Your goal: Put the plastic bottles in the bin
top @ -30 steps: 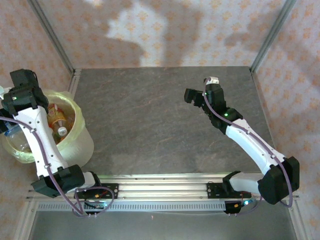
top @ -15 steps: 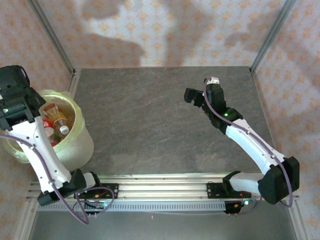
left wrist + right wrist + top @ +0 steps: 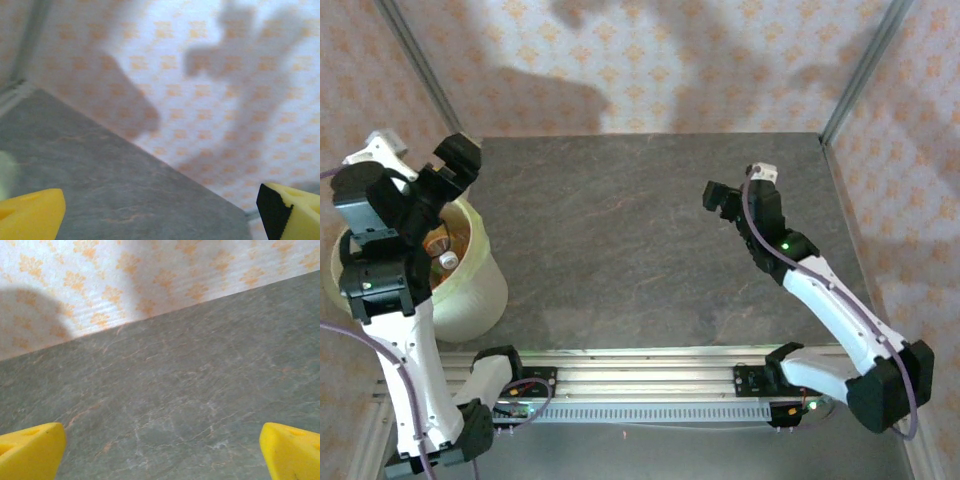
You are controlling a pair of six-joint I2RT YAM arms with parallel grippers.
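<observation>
The bin point(image 3: 480, 285), a pale round bucket with a yellow-green liner, stands at the table's left edge. Plastic bottles point(image 3: 444, 256) lie inside it, partly hidden by my left arm; an orange label and a white cap show. My left gripper point(image 3: 420, 165) is raised high above the bin's far rim, open, with nothing between its yellow fingertips point(image 3: 32, 215); it looks across bare table to the back wall. My right gripper point(image 3: 740, 184) hovers over the table's right half, open and empty, its yellow fingertips point(image 3: 30, 450) spread wide above bare grey stone.
The grey marbled table point(image 3: 620, 240) is closed in by patterned walls with metal corner posts point(image 3: 855, 75). A metal rail point(image 3: 640, 385) with both arm bases runs along the near edge.
My left arm has risen out of the bin and swung up towards the table, its gripper facing the back wall. The right arm has shifted slightly to the right.
</observation>
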